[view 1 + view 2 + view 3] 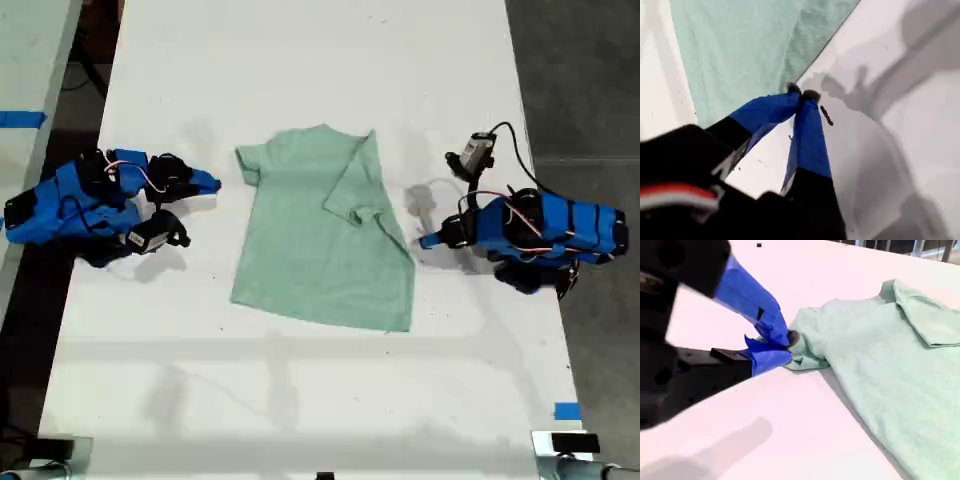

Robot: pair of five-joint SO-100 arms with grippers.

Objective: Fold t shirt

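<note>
- One t shirt (300,240) lies flat mid-bench (300,400), with its side at the exterior view's right folded inward.
- My first end effector (802,94) has its tips pressed together, empty, on bare bench just beside the shirt's edge at the exterior view's right.
- My second end effector (790,340) is also closed and empty, near the sleeve (807,352) at the exterior view's left.
- A blue tape piece (567,410) sits well apart.
</note>
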